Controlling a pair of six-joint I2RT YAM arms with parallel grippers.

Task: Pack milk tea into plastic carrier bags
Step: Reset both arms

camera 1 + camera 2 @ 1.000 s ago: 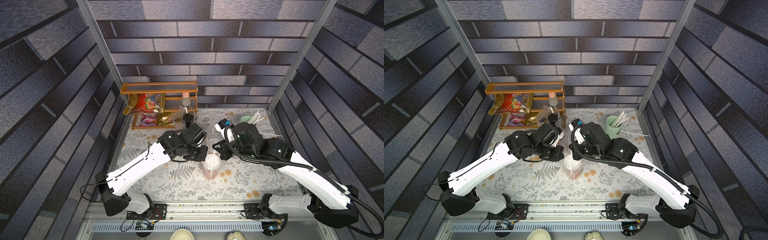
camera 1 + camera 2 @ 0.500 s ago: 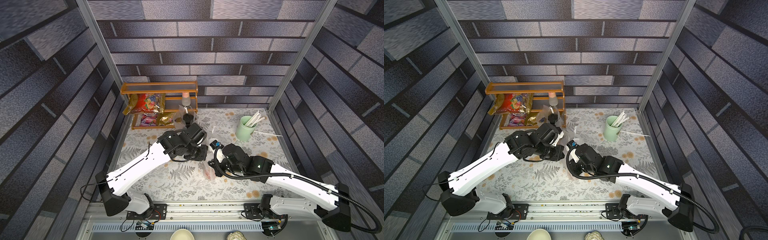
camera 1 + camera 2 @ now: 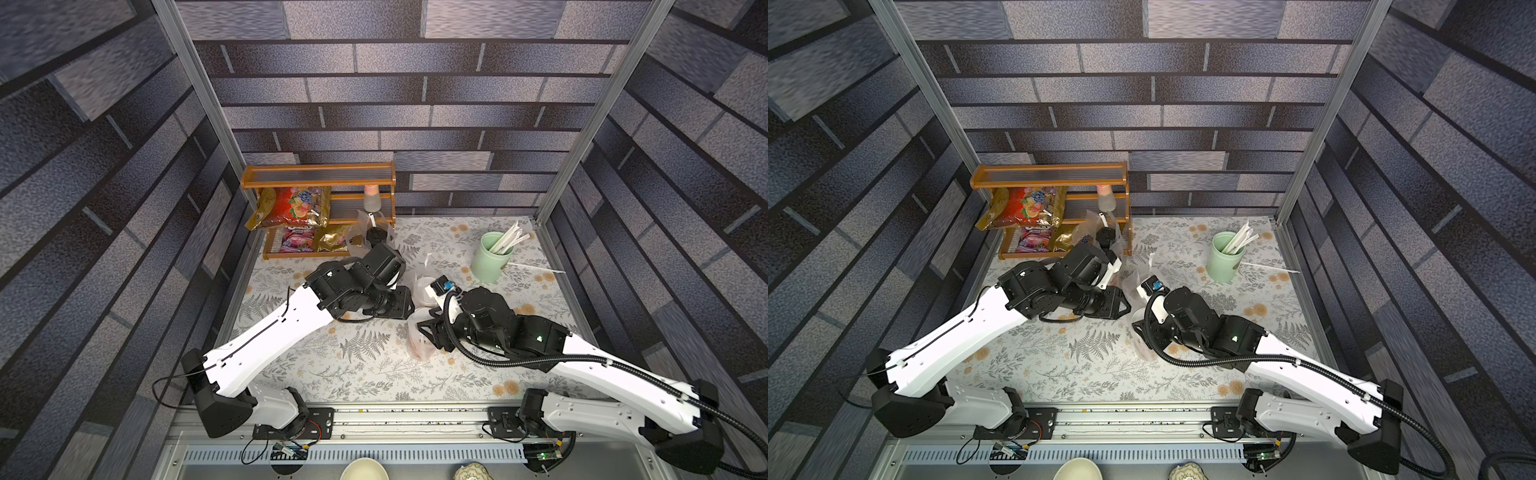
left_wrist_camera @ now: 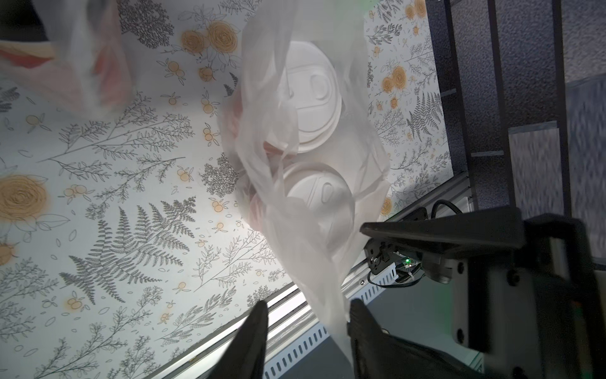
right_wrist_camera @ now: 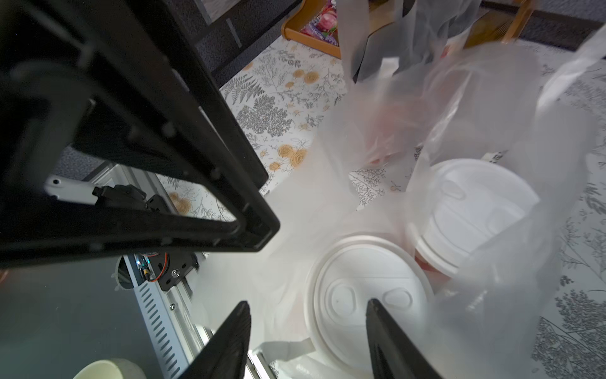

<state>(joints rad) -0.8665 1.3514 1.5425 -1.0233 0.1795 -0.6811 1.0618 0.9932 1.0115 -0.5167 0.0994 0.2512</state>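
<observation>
1. Carrier bag [image 4: 314,262]: thin clear plastic. It sits mid-counter [image 3: 353,365] between the two arms, with its mouth up and handle loops loose.
2. White-lidded milk tea cups [image 5: 367,295]: two, with red sides showing through the plastic. Both are inside that bag, lids up, side by side with rims close together.
3. Left gripper [image 4: 308,303]: jaws released and standing apart. A bag handle strip hangs between them, lying against one finger.
4. Right gripper [image 5: 308,302]: jaws released, spread above the nearer white lid, grasping nothing.
5. Second carrier bag [image 3: 357,239]: beside the wooden rack [image 3: 320,174], with a black-lidded cup [image 3: 375,236] inside.
6. Snack packets [image 3: 291,205]: on the rack shelves.
7. Pale green cup [image 3: 489,259]: holds white straws. It stands on the right arm's side, well apart from both bags.
</observation>
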